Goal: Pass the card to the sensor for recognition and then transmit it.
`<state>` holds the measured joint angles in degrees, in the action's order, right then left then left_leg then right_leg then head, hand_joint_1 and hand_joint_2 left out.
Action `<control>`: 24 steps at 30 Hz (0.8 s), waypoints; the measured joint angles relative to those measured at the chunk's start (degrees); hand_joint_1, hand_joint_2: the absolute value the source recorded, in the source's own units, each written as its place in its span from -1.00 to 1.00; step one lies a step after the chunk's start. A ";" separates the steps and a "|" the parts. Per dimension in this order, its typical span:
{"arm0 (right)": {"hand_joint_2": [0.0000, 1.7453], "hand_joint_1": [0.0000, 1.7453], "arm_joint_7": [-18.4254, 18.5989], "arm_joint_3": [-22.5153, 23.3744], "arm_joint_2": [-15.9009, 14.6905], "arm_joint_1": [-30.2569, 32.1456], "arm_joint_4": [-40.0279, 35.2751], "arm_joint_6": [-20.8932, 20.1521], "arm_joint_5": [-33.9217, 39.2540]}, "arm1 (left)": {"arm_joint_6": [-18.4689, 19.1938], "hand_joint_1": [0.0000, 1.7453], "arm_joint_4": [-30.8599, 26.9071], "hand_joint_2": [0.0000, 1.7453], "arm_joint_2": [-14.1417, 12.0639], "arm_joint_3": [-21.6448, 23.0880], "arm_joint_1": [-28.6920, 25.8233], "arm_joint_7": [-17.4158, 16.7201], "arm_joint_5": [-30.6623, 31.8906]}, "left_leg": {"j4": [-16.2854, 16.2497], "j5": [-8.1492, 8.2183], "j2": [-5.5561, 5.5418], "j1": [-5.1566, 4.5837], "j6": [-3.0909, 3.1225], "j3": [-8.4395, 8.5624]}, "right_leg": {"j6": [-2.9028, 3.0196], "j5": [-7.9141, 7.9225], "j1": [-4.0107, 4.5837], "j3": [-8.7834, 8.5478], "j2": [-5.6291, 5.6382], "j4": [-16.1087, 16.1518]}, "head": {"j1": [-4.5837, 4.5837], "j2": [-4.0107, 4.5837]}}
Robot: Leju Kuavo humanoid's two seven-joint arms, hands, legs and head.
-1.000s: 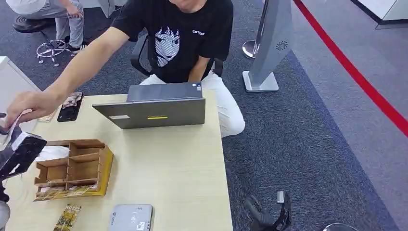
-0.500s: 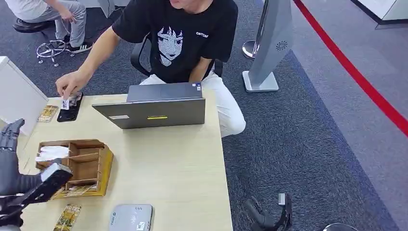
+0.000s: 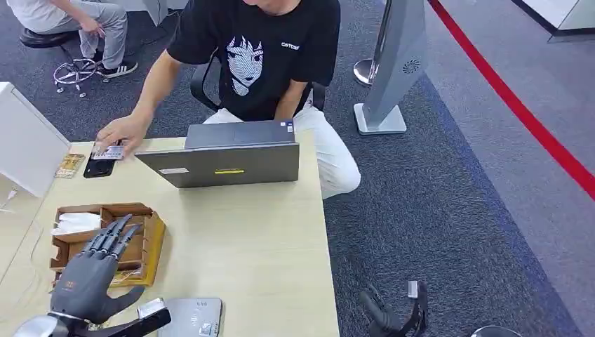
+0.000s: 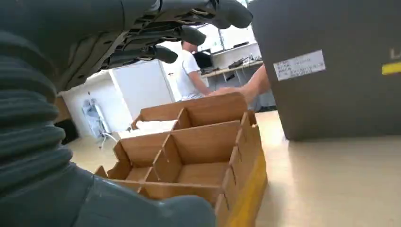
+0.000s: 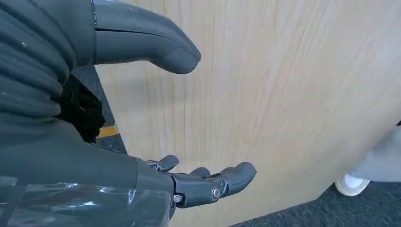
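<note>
The bench (image 3: 259, 246) is pale, smooth wood-grain laminate, the divided box (image 3: 130, 239) raw matt cardboard-like wood, the laptop (image 3: 224, 165) matt grey metal, the left hand (image 3: 91, 274) dull grey plastic.

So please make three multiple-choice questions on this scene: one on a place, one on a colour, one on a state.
1. Where is the left hand?
A. over the wooden box
B. on the laptop
C. under the table

2. What colour is the person's shirt?
A. white
B. black
C. red

3. What does the left hand hold?
A. a card
B. a phone
C. nothing

Answers:
1 A: the left hand is above the wooden box, beside the sensor.
2 B: the shirt is black with a white print.
3 C: its fingers are apart and nothing is in them; the person's hand has the card.
</note>
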<state>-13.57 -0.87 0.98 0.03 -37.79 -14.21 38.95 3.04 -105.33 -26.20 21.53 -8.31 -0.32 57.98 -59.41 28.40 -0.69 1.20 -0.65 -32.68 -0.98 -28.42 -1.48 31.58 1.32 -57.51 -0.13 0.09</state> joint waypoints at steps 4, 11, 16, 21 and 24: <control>1.00 -1.00 0.59 0.00 0.00 -0.14 -0.26 0.02 -0.22 | -0.11 -1.00 0.15 1.00 -1.71 1.42 -0.12 -3.16 1.89 | 0.00 0.00 0.00 -0.01 0.00 -0.02 | 0.00 0.00 -0.01 0.00 0.00 0.00 | 0.00 0.00; 1.00 -1.00 0.66 0.00 0.00 -0.45 -0.31 0.28 -0.35 | -2.10 -1.00 2.03 1.00 -1.95 2.02 -0.43 -8.05 5.54 | 0.00 0.00 0.00 -0.01 0.00 -0.02 | -0.01 0.00 -0.01 0.00 -0.01 0.00 | 0.00 0.00; 1.00 -1.00 0.75 0.00 0.00 -0.52 -0.33 0.85 -1.03 | -2.80 -1.00 4.22 1.00 -1.88 2.01 -0.46 -8.99 5.75 | 0.00 0.00 -0.01 -0.01 0.00 -0.02 | 0.00 0.00 -0.01 0.00 -0.01 0.00 | 0.00 0.00; 1.00 -1.00 0.92 0.00 0.00 -0.64 -0.46 1.03 -1.14 | -3.08 -1.00 6.21 1.00 -1.84 1.99 -0.61 -8.79 5.14 | 0.00 0.00 -0.01 0.00 0.00 -0.02 | 0.00 0.00 -0.01 0.00 -0.01 0.00 | 0.00 0.00; 1.00 -1.00 1.27 0.00 0.00 -0.67 -0.48 1.20 -1.20 | -4.22 -1.00 7.39 1.00 -1.80 1.86 -0.60 -8.75 6.43 | 0.00 0.00 -0.01 -0.01 0.00 -0.02 | 0.00 0.00 -0.01 0.00 -0.01 0.00 | 0.00 0.00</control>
<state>-12.30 -0.87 0.98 -0.63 -38.27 -13.00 37.75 -1.18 -97.94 -28.00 23.39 -8.92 -9.07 64.41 -59.41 28.40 -0.70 1.20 -0.64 -32.71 -0.99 -28.43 -1.49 31.58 1.31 -57.51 -0.13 0.09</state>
